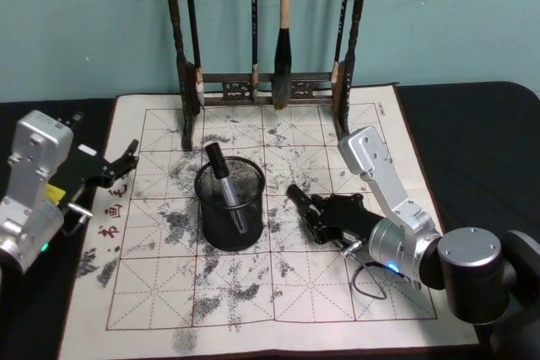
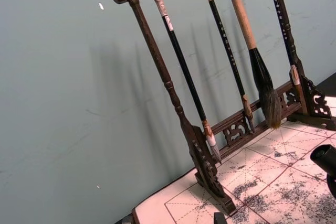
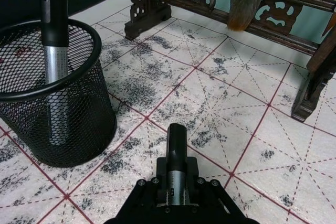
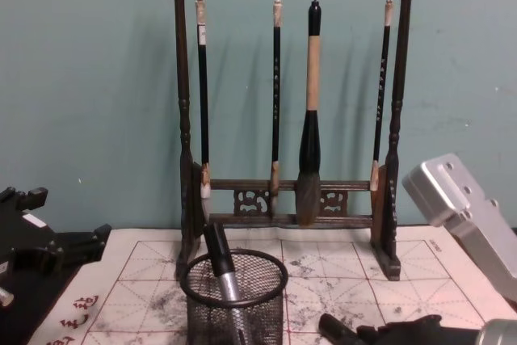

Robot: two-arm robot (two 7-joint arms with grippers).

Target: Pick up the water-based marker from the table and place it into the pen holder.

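Marker (image 1: 221, 176) stood in holder (image 1: 246, 229), placement of a second still due; right pincer (image 1: 302, 202) low beside it, second marker in its jaws; left pincer (image 1: 126, 162) parted, empty; next, lifting the second marker to the holder.

Calligraphy rm: brush rack (image 1: 261, 82), inked mat (image 1: 295, 292) on table (image 1: 472, 124).

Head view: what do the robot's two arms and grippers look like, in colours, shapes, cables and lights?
Both arms have boxy silver-grey metal links. The left arm carries a yellow label and a green light; the left gripper is black with slim fingers. The right arm adds rounded silver and black joints, a blue light and a thin black cable loop behind the black right gripper.
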